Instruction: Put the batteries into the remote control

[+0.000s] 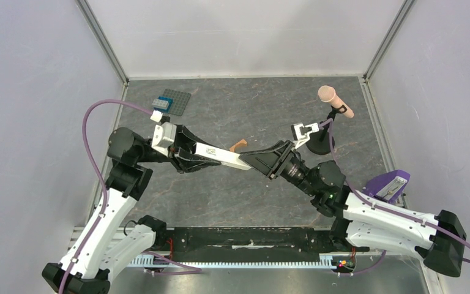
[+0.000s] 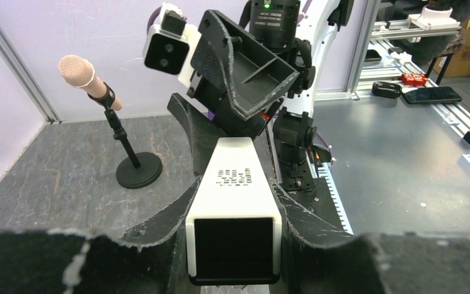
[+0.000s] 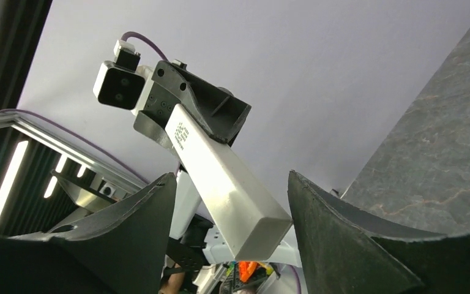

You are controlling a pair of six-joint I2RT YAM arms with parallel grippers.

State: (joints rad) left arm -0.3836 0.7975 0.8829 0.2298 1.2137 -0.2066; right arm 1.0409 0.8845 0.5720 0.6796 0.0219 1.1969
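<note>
Above the worktop (image 1: 238,98), in the top view, the left tool (image 1: 197,154) is pinching the remote control (image 1: 223,157) aloft, the right tool (image 1: 252,160) meeting its far end. From the left wrist, the bar is sitting clamped. From the right wrist, spread jaws are flanking its end without touching.

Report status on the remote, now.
Left gripper shut on remote control, held aloft. Right gripper open, jaws straddling its free end. Batteries not in view.
</note>
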